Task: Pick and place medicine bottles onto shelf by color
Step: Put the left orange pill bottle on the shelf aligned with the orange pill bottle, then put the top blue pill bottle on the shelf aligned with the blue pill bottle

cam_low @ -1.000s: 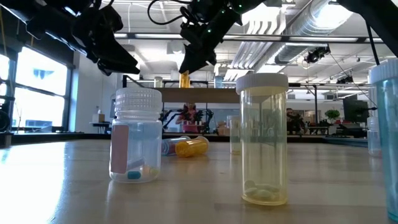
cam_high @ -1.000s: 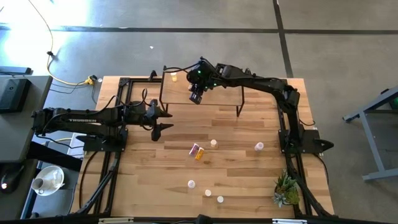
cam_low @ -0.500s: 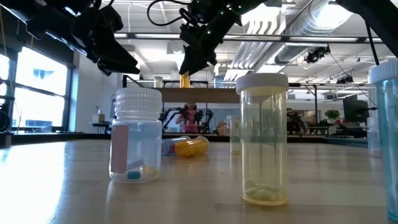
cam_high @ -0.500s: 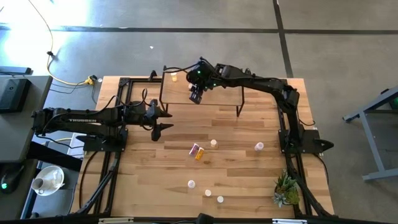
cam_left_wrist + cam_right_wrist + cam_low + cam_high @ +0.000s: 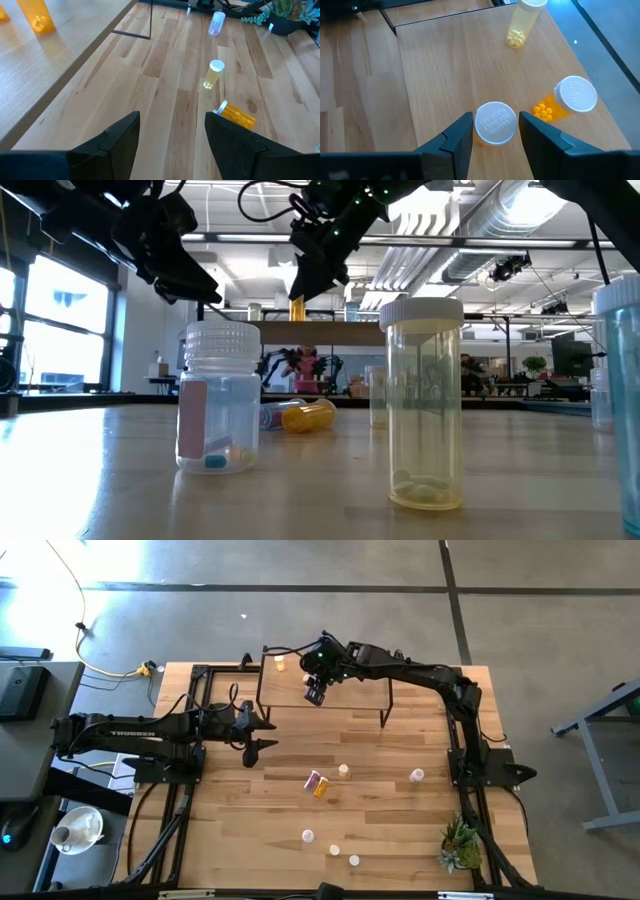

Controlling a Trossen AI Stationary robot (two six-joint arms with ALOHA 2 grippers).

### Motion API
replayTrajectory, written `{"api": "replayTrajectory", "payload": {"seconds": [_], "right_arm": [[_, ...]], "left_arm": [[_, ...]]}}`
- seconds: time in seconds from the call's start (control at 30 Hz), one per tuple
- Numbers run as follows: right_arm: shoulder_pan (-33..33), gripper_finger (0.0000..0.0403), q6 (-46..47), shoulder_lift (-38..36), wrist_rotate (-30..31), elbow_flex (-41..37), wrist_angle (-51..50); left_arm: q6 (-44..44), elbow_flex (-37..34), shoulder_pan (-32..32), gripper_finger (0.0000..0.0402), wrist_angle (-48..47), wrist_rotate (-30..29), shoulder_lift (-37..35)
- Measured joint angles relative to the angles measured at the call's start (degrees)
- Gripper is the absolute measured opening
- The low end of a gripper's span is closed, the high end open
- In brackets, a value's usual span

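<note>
The shelf (image 5: 345,692) stands at the table's far middle. My right gripper (image 5: 495,131) points down over the shelf's left part, slightly open. Its fingers stand close on either side of the white cap of an upright orange bottle (image 5: 494,122) (image 5: 297,308), with narrow gaps showing. The bottle stands on its base on the shelf. A second orange bottle (image 5: 570,97) and a yellowish bottle (image 5: 522,22) also stand on the shelf. My left gripper (image 5: 172,135) is open and empty, over the table left of the shelf (image 5: 255,730).
Loose bottles are on the table: an orange one lying (image 5: 320,787) beside a pinkish one (image 5: 313,778), a yellowish one (image 5: 343,771), a purplish one (image 5: 416,776) and a whitish, a yellowish and a bluish one near the front (image 5: 334,851). A small plant (image 5: 460,845) stands at the front right.
My right gripper has stayed nearly still above the shelf. The orange bottle under it has stayed standing in place.
</note>
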Motion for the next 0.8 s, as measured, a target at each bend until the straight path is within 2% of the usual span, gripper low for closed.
{"api": "replayTrajectory", "payload": {"seconds": [0.4, 0.8], "right_arm": [[0.0, 0.0151, -0.6, -0.6, 0.0, 0.0, -0.5], [0.1, 0.0151, -0.6, -7.3, 0.1, 0.0, -3.4]], "left_arm": [[0.0, 0.0, 0.0, 0.0215, 0.0, 0.0, 0.0], [-0.1, 0.0, 0.0, 0.0215, 0.0, 0.0, 0.0]]}}
